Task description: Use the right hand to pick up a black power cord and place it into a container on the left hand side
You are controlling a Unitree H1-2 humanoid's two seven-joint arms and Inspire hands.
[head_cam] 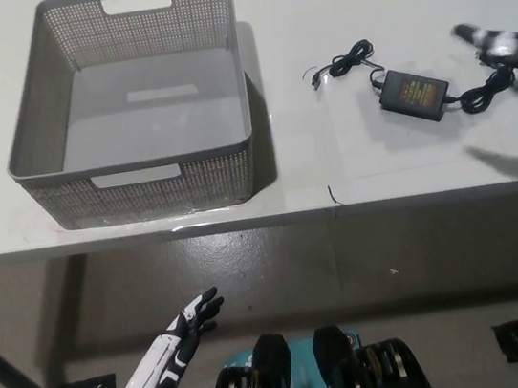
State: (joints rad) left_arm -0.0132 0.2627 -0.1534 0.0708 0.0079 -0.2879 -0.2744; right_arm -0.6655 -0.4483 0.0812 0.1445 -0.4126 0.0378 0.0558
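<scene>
A white table (408,158) fills the upper part of the head view, its front edge running straight across the picture; below that edge lies a grey, glossy floor. At the lower left, under the level of the table edge and well clear of it, the robot's white left hand (188,322) rests with its fingers stretched out and apart, gripping nothing.

On the left part of the table stands a grey perforated basket (33,129) with cut-out handles in its near and far walls. Its front wall sits near the table's front edge, and nothing shows inside it. To its right a broad strip of bare tabletop separates it from the black power cord (413,92), which lies well apart from the basket: a black adapter block with a coiled lead on either side.

At the far right edge, just above the cord's right coil, the tip of the black right hand (499,44) enters, blurred; whether its fingers are spread or curled cannot be told. It holds nothing visible.
</scene>
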